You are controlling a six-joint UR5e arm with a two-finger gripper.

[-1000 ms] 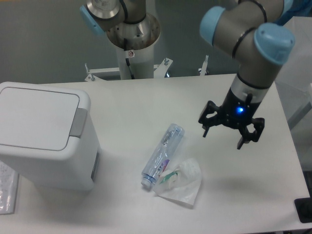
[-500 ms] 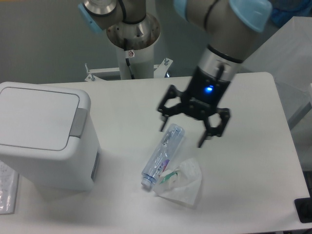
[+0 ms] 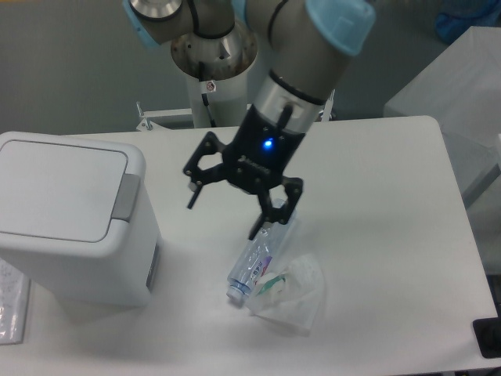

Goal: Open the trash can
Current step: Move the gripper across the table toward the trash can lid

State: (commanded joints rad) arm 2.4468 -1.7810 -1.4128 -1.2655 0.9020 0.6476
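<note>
The trash can (image 3: 66, 223) is a large white boxy bin at the left of the table. Its flat lid (image 3: 55, 188) lies shut, and a grey push tab (image 3: 125, 197) sits on its right rim. My gripper (image 3: 225, 218) hangs open and empty above the table, to the right of the bin and apart from it. Its fingers point down and to the left, with a blue light lit on its body.
A clear plastic bottle (image 3: 258, 254) lies on the table just under and right of the gripper. A crumpled clear plastic bag (image 3: 293, 294) lies beside it. The arm's base column (image 3: 213, 70) stands at the back. A dark object (image 3: 487, 337) sits at the table's right front corner.
My gripper has swept left across the table, from the right side to above the bottle, closer to the trash can. It stays open. The bin's lid has not moved.
</note>
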